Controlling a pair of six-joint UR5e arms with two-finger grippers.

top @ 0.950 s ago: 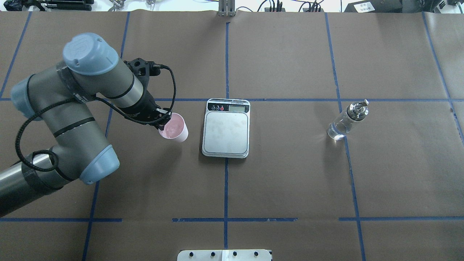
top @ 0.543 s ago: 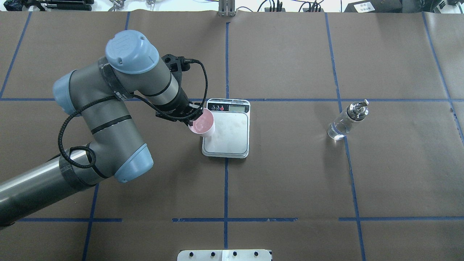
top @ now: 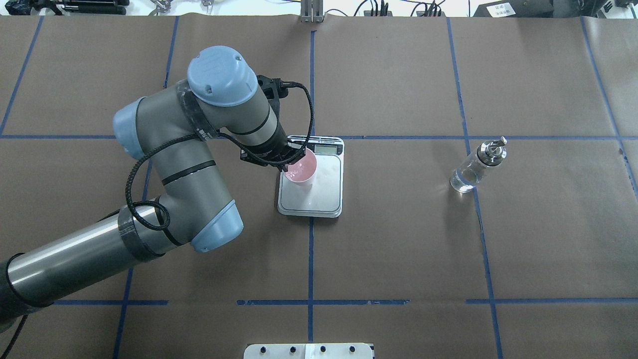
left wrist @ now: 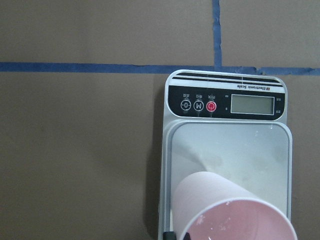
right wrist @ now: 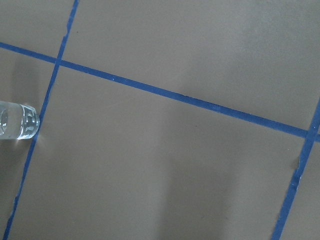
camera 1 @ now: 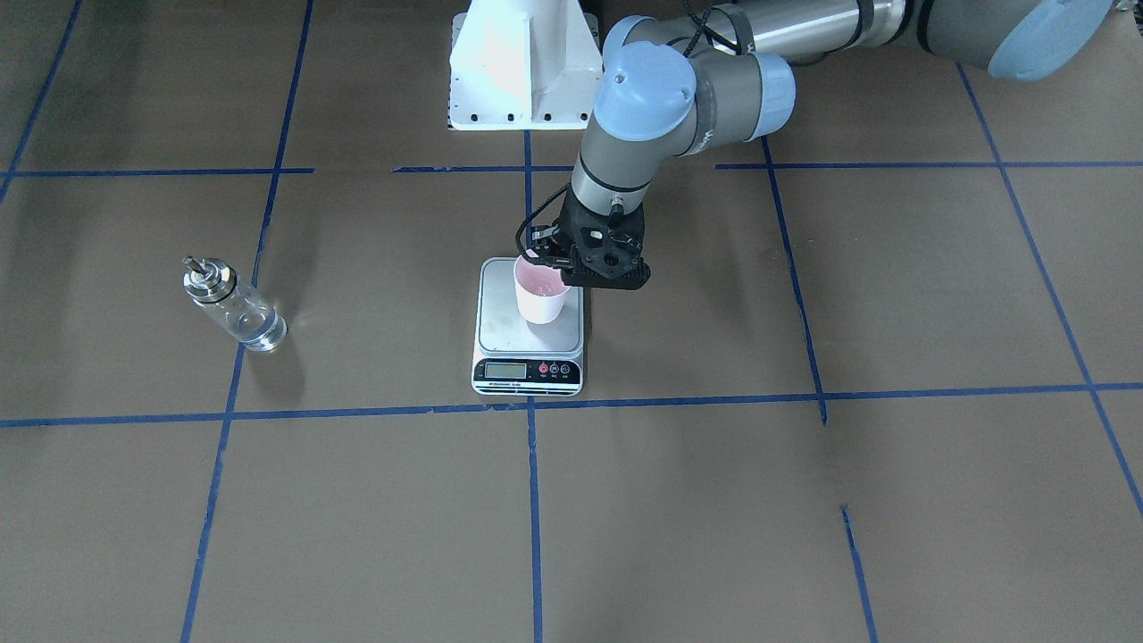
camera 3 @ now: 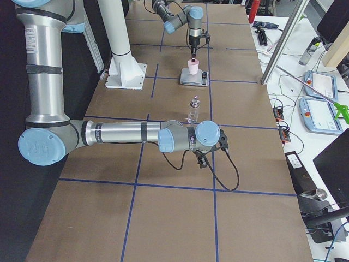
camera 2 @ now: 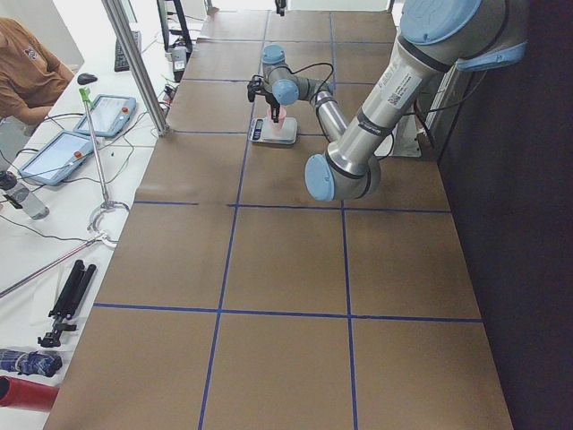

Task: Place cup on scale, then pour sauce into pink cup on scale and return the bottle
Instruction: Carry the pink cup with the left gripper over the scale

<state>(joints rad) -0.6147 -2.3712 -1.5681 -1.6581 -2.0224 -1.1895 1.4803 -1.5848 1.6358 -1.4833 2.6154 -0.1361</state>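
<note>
One cup [top: 300, 170], pale pink, over the scale [top: 324, 197], on the half of the grey platform nearer the left arm; upright in the front view [camera 1: 540, 295], base at or just above the platform, contact not certain. Seen from the left wrist camera as a pink rim and wall [left wrist: 227, 210] low in the picture, above the platform [left wrist: 235, 150], with the black strip, three round buttons and blank display beyond. Gripped at the rim by the left end effector [top: 287, 163], closed on the cup wall, coming down from above on the side of the cup away from the bottle. Left arm stretched from the near left corner of the overhead view to the scale.

Well apart from the scale, on the right arm's side, the bottle [top: 476, 167]: clear glass, metal cap and thin spout, standing alone on the desk [top: 398, 249] beside a blue tape line. Clear liquid in it hardly visible. Only its base [right wrist: 17, 120] in the right wrist view.

Right end effector [camera 3: 200, 158] near the bottle, low over the desk, shown only in the side view; open.

Brown paper with a blue tape grid under the scale.
</note>
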